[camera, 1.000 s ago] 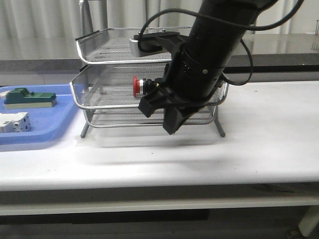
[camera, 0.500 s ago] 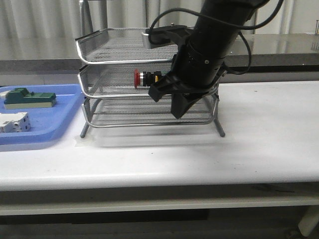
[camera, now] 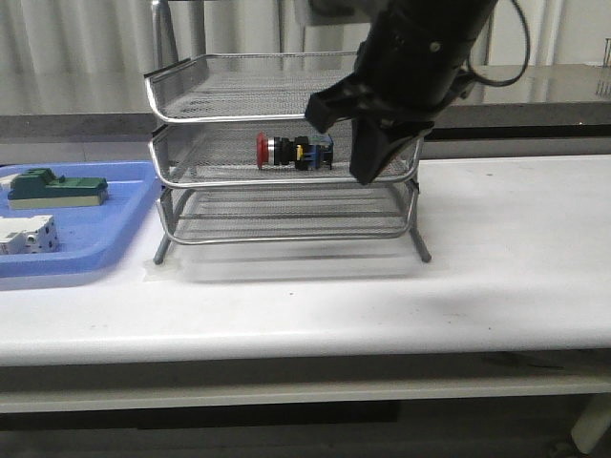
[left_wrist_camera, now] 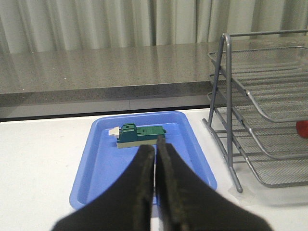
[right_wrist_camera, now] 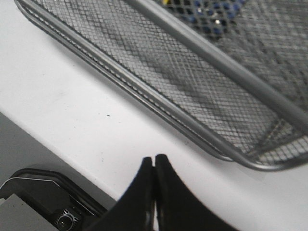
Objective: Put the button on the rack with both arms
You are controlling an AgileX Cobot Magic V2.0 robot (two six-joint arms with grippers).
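Front view: the button (camera: 294, 152) now lies on its side in the middle tier of the rack (camera: 191, 124), red head pointing left, and nothing is gripping it. A second ago our right hand (camera: 368, 153) sat low in front of the rack with the button at its fingers; half a second ago it was lifting; now it is up beside the tier's right end, clear of the button. We read that as release done and placement effectively complete, with only the retreat left.

Right hand pose: arm comes down from top of frame, fingers pointing down and slightly left, in front of the rack's right side. Right wrist view shows the fingers pressed together, nothing between them, over the bench (right_wrist_camera: 72, 106) next to the rack's mesh edge.

Left hand (left_wrist_camera: 155, 159): fingers also closed and empty, held back over the blue tray (left_wrist_camera: 101, 183), aimed at the green block (left_wrist_camera: 140, 135). A red sliver at the left wrist view's edge is probably the button head.
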